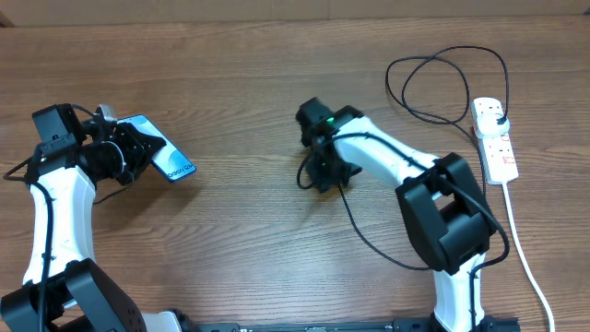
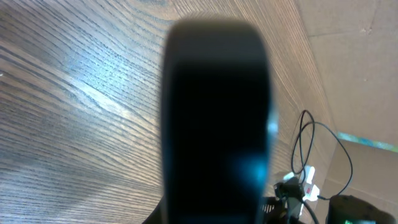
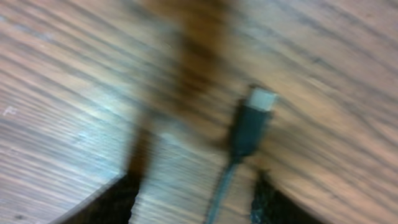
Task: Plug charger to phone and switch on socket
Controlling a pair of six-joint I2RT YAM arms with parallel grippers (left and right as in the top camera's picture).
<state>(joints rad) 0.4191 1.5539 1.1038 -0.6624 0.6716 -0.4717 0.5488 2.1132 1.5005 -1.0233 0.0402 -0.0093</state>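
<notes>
Count on table (image 1: 240, 74): 2 arms, 2 grippers, 1 phone, 1 charger, 1 socket, 1 white cord.

Left gripper (image 1: 146, 155): clenched on the phone (image 1: 175, 164). It grips one end. The blue screen faces up and is tilted, and the free end points toward the table's middle. The phone sits at the left side, well apart from the socket. In the left wrist view it is only a dark blur filling the centre.

Right gripper (image 1: 324, 173): near mid-table, pointing down at the wood. The right wrist view is blurred, but two dark finger shapes stand apart at the bottom edge, so I read it as released and grasping nothing. The charger (image 3: 249, 127) has its connector lying flat on the wood between them, metal tip pointing away and thin lead running back toward the camera.

Socket (image 1: 496, 148): right edge of the table, lying lengthwise. 1 black plug (image 1: 498, 114) sits in its far outlet. The black cable loops beyond it, and another run trails from the right gripper toward the arm base. Red switches are too small to count. The cord (image 1: 521, 244) leaves the near end toward the front edge.
</notes>
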